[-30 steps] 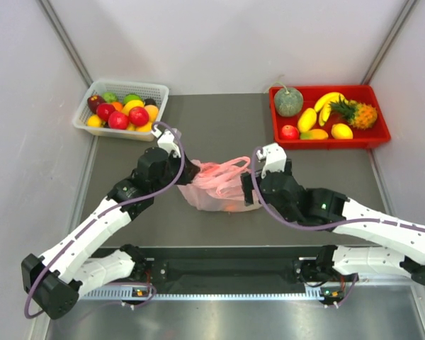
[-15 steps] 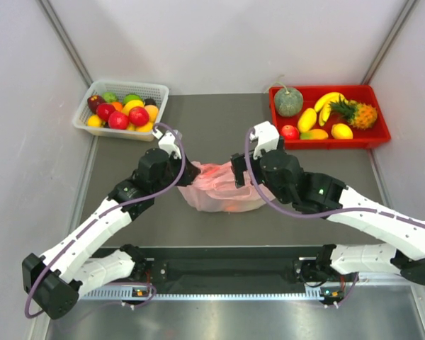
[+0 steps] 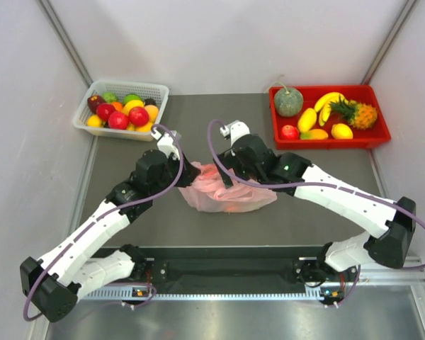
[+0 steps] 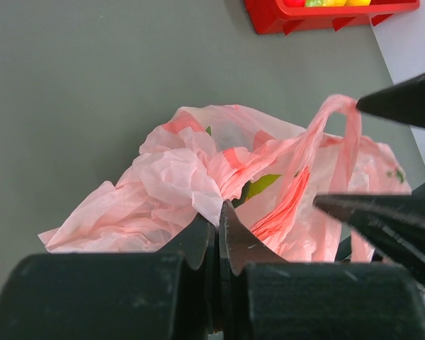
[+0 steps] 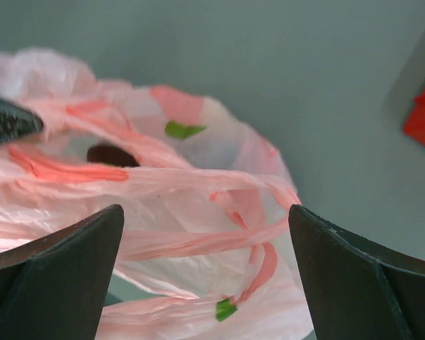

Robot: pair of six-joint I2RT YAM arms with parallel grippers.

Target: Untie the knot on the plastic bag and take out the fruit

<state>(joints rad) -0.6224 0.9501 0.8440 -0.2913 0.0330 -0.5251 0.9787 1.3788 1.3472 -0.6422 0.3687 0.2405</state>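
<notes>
The left gripper has its jaws pressed together on a bunched fold of the plastic bag, at the bag's 9 o'clock edge as seen from above. How much film lies between the fingers is hidden by the fingers themselves.

The right gripper stands with its jaws spread wide and nothing clamped. It is at the bag's 12 o'clock edge, with a raised pink handle loop passing between the two fingers. Whether either finger touches the loop cannot be told.

The bag lies crumpled at the middle of the grey table, between the two arms. The knot cannot be picked out among the twisted strips and creased film. A dark shape shows through a gap in the plastic (which fruit it is cannot be told), and small green marks dot the film.

From the bag, a white basket of mixed fruit sits at 10 o'clock. A red tray with bananas, a pineapple and a melon sits at 2 o'clock, well apart from the bag.
</notes>
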